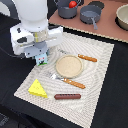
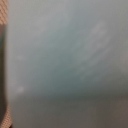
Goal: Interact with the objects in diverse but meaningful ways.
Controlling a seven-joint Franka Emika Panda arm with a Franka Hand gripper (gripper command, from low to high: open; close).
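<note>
Exterior view. The white arm fills the upper left of the frame. Its gripper is low over the left part of a pale woven placemat on a dark table. A small pale blue carton with some green print shows right at the fingertips, partly hidden by the hand. Whether the fingers are clamped on it or merely beside it, I cannot tell; the jaws themselves are masked by the wrist body.

Centre of the mat: a tan round plate. An orange-handled knife lies just beyond the plate towards the upper right, and an orange-handled fork just below it, tines pointing left. Lower left of the mat: a yellow holed cheese wedge. Lower centre: a thin brown sausage, lying flat, apart from the fork and the cheese.

Top of the frame, on a brown surface: a dark pot holding a round red tomato; beside it, to the right, a dark pan; a pale bowl at the right edge.

Wrist view. Almost the whole frame is a blurred pale grey-green surface, very close to the lens, without readable detail. A sliver of woven mat texture shows at the far left edge. No fingers can be made out here.
</note>
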